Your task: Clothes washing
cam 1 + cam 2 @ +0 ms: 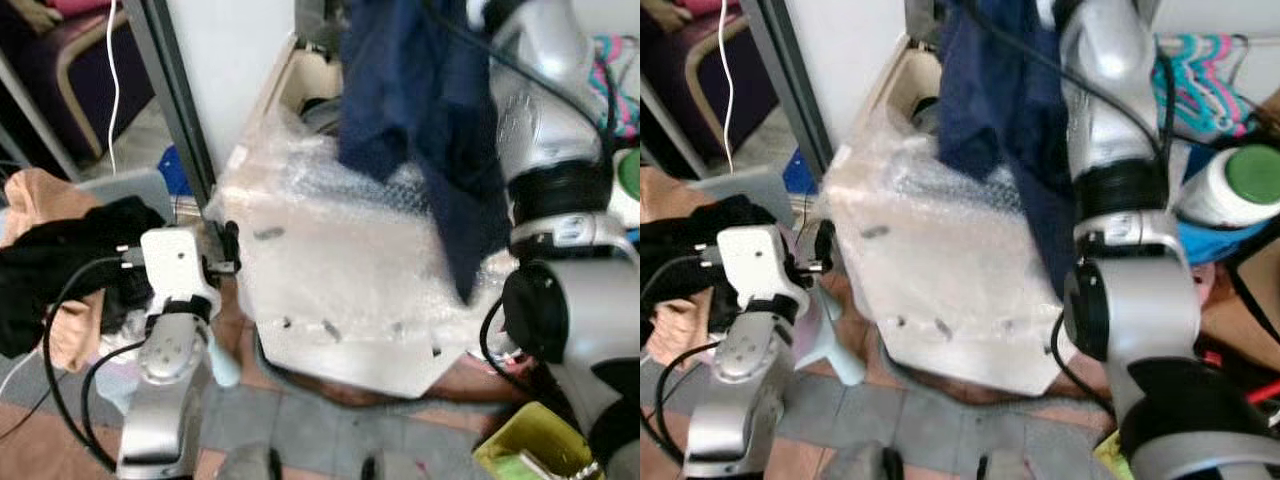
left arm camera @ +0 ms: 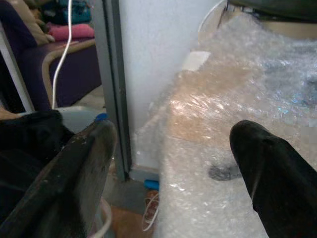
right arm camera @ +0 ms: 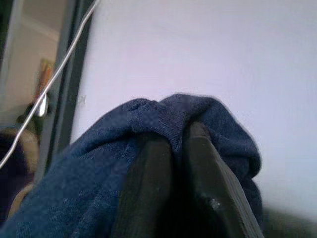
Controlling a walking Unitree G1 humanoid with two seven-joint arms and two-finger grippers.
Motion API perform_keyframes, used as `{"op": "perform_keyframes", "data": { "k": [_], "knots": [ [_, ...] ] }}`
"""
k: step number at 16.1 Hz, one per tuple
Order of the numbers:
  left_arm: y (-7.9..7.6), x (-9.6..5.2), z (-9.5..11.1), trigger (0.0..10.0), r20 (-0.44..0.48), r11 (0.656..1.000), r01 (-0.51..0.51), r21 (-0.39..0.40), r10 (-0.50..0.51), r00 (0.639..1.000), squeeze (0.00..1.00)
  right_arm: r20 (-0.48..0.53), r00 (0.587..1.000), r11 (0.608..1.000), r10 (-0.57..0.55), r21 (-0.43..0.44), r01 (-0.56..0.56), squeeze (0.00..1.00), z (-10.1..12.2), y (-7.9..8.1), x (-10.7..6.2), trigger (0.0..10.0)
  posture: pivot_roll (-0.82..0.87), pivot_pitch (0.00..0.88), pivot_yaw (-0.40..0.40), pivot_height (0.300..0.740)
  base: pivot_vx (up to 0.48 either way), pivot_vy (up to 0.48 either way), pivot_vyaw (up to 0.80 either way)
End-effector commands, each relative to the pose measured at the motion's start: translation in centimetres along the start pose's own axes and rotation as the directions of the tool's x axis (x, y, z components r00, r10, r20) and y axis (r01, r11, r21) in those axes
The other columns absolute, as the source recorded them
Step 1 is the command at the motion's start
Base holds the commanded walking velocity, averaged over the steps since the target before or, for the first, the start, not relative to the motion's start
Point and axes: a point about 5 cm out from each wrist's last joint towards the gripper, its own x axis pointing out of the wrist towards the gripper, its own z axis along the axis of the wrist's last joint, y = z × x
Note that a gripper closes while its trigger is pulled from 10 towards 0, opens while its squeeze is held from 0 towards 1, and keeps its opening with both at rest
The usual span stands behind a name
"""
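Observation:
A dark navy garment (image 1: 420, 100) hangs over the bubble-wrapped washing machine (image 1: 340, 270), draping down toward its right side. My right gripper (image 3: 177, 131) is raised high and shut on a fold of that navy cloth (image 3: 99, 198). The machine's tub opening (image 1: 310, 100) shows at the back, partly hidden behind the hanging cloth. My left gripper (image 2: 173, 130) is open and empty, held low beside the machine's left wall (image 2: 223, 148). A pile of black clothes (image 1: 50, 270) and a peach garment (image 1: 40, 195) lies just left of the left arm.
A grey metal frame post (image 1: 175, 110) stands against the white wall left of the machine. A purple chair (image 1: 70, 60) is at far left. To the right are coloured hangers (image 1: 1200, 65), a white bottle with a green cap (image 1: 1230, 185) and a yellow-green bin (image 1: 530, 445).

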Motion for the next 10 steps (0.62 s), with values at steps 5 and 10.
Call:
{"op": "perform_keyframes", "data": {
  "k": [5, 10],
  "knots": [
    [-0.3, 0.9, 0.2, 10.0, 0.012, 0.999, -0.016, 0.039, 0.015, 1.0, 0.0, -0.313, 0.93, 0.981, 0.194, 0.06, -0.184, 1.0, -8.5, 5.3, -7.5, 10.0, 0.0, 0.027, 0.006, 0.74, 0.0, 0.0, 0.0],
    [-0.4, 2.2, 2.3, 10.0, 0.09, 0.997, -0.044, 0.055, 0.039, 0.995, 0.0, -0.261, 0.964, 0.998, 0.042, -0.039, -0.054, 1.0, -7.0, 2.0, -11.3, 10.0, 0.0, 0.046, 0.006, 0.74, 0.0, 0.0, 0.0]
  ]
}}
